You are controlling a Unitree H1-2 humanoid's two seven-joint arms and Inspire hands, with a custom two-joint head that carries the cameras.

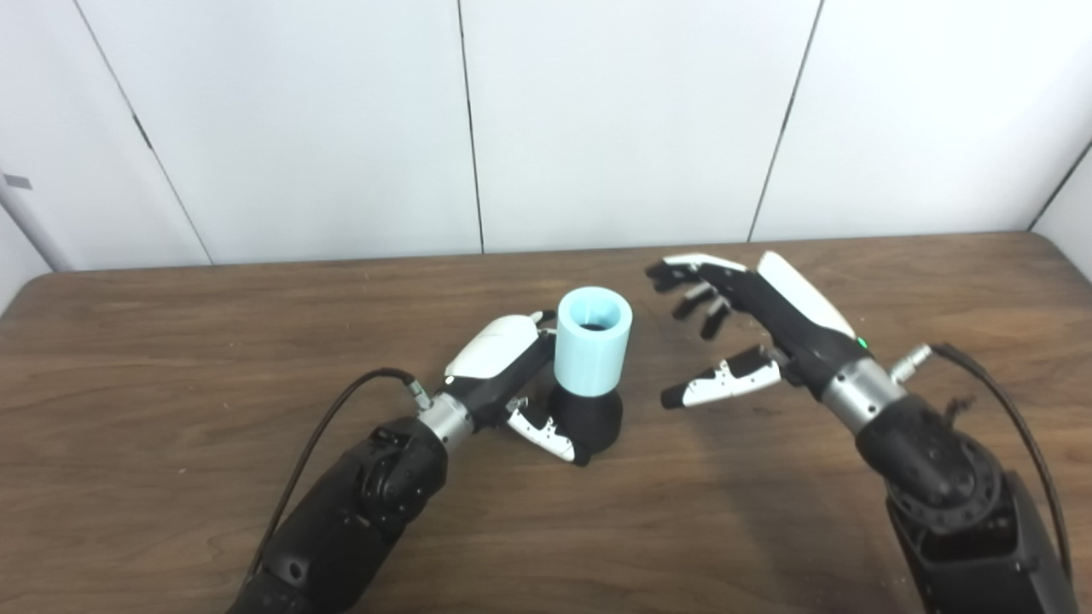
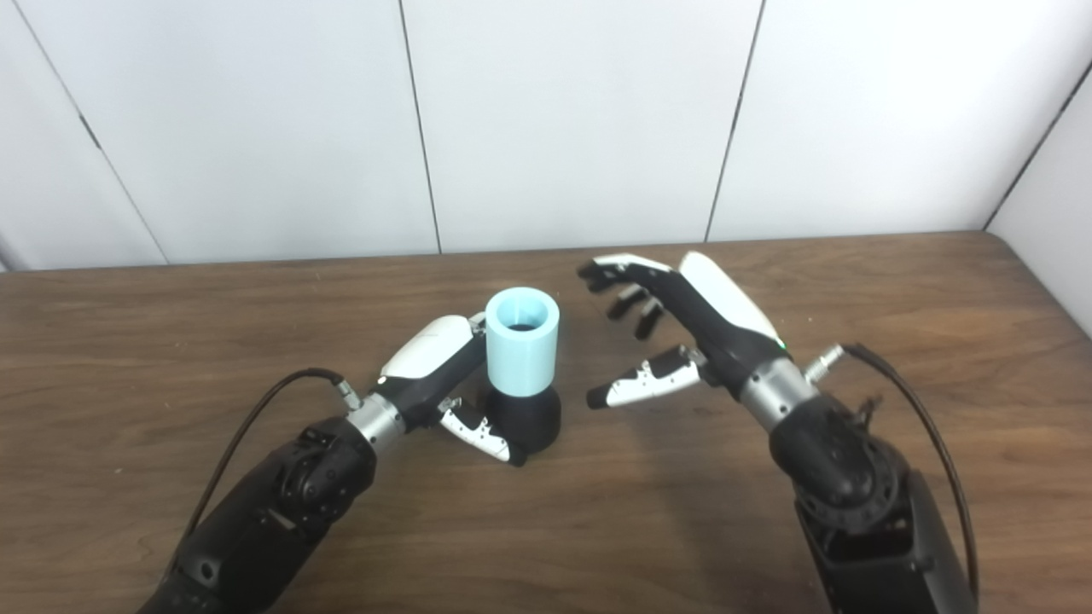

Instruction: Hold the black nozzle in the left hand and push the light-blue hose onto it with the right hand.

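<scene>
The black nozzle (image 1: 591, 419) stands upright on the wooden table (image 1: 171, 358), near the middle. The light-blue hose (image 1: 593, 341), a short wide tube, sits on top of it, open end up. My left hand (image 1: 512, 375) is wrapped around the nozzle from the left, thumb across its front and fingers hidden behind it. My right hand (image 1: 734, 328) hovers open just right of the hose, fingers spread, touching nothing.
The table's far edge meets a white panelled wall (image 1: 597, 119). A black cable (image 1: 324, 435) loops from my left wrist and another cable (image 1: 1007, 409) from my right wrist.
</scene>
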